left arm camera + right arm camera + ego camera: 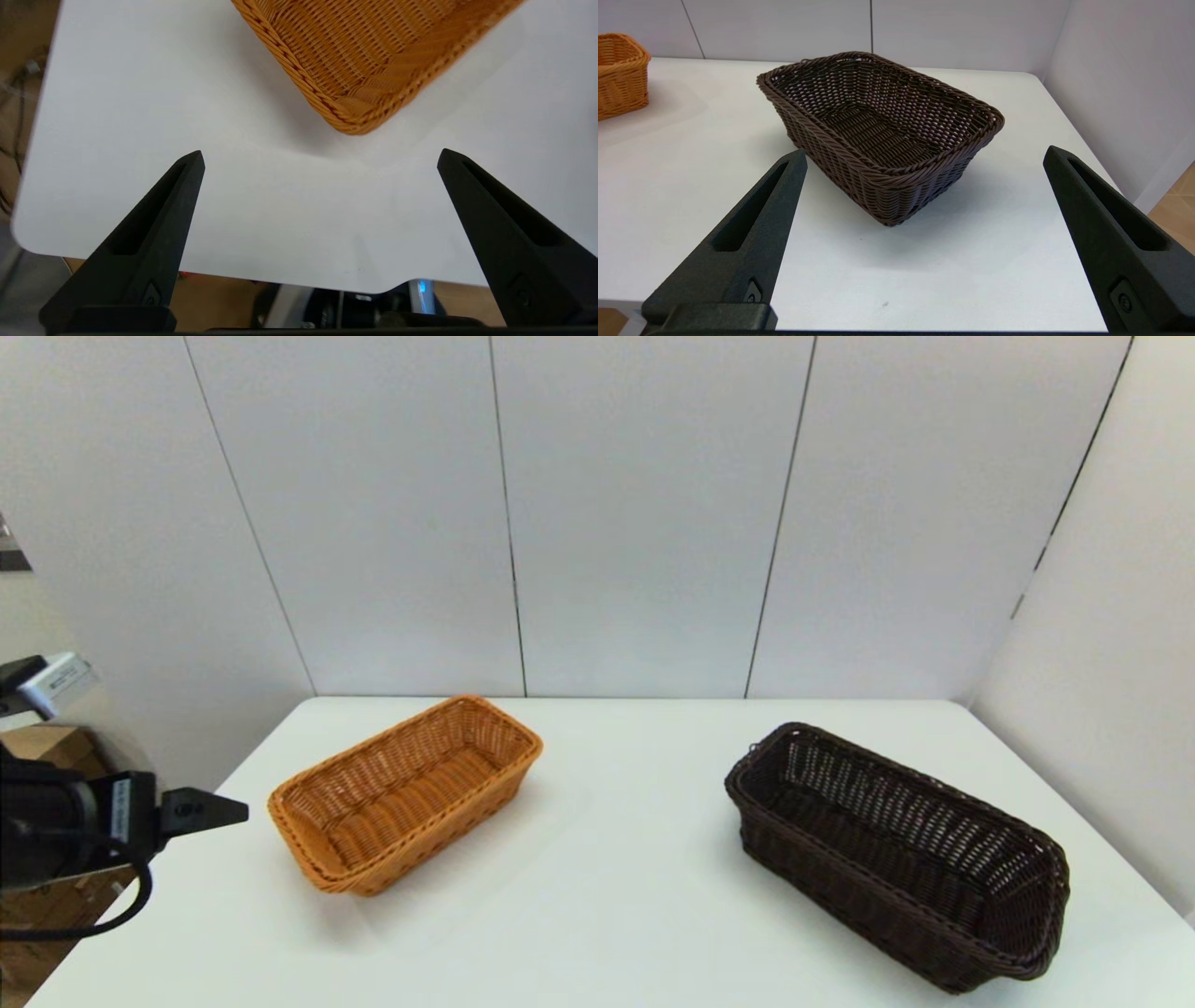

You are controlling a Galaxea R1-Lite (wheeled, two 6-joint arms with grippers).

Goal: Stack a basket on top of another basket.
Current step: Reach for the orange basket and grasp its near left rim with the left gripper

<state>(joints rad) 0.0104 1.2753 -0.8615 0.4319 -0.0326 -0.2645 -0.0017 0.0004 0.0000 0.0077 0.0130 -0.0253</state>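
Observation:
The dark brown basket [840, 896] stands empty on the right half of the white table [607, 915]. The orange-tan basket [439, 842] stands empty on the left half, well apart from it. My left gripper [210, 812] hovers off the table's left edge, open and holding nothing; in its wrist view the gripper [321, 151] is just short of a corner of the orange-tan basket [299, 79]. My right gripper [924, 149] is open and empty, a short way off the dark basket [878, 191], facing one of its short ends. The right arm is out of the head view.
White wall panels [653, 523] close off the table's back and right side. A cardboard box [47, 747] sits on the floor beyond the left edge. One end of the orange-tan basket [621, 70] shows far off in the right wrist view.

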